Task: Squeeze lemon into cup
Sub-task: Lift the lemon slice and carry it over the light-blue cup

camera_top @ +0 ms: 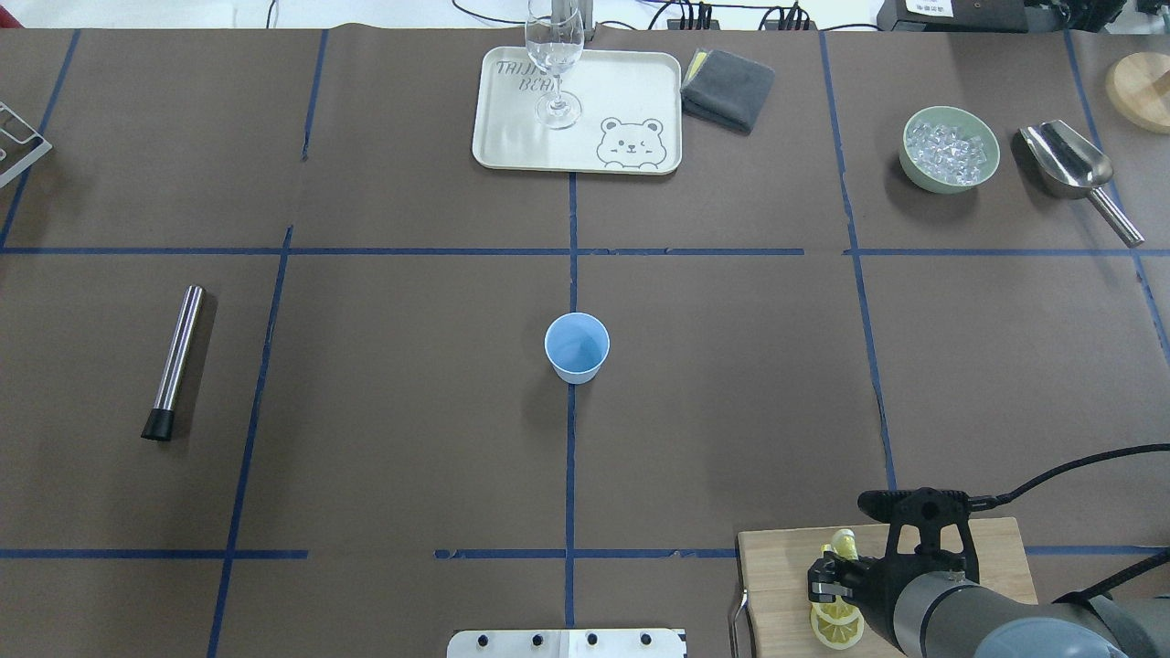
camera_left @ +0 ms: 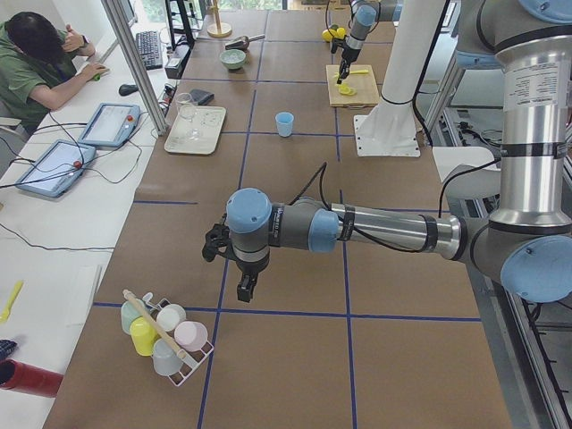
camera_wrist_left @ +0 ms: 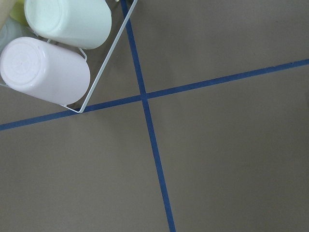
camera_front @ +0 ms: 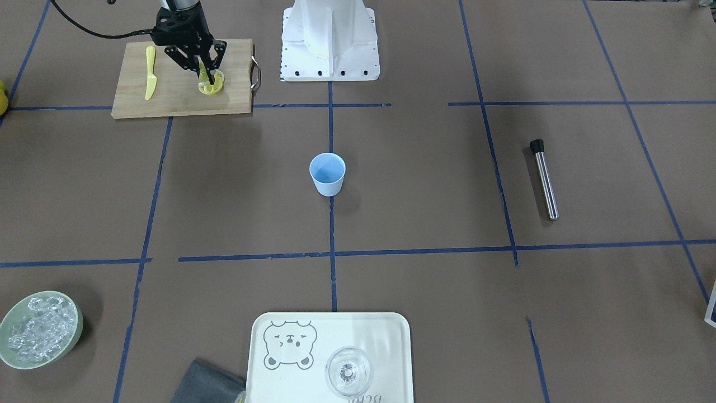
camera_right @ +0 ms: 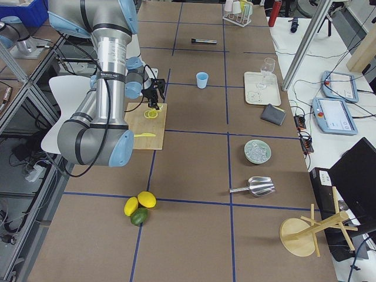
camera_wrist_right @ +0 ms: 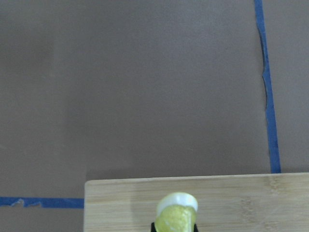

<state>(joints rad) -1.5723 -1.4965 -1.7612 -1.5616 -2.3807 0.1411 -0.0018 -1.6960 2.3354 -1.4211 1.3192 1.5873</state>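
Lemon (camera_wrist_right: 177,215) stands on edge, pinched between the right gripper's (camera_front: 205,71) fingers over the board (camera_front: 168,98), beside other slices (camera_front: 213,85). Cup (camera_front: 327,173) stands mid-table, well apart. Left gripper (camera_left: 243,284) hangs far off, empty; I cannot tell whether it is open.

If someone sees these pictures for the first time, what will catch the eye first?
The right gripper hangs over the wooden cutting board at the robot's side of the table, pinching a lemon slice above the other slices lying there. The light-blue cup stands alone and empty at the table's middle, well apart from the board.
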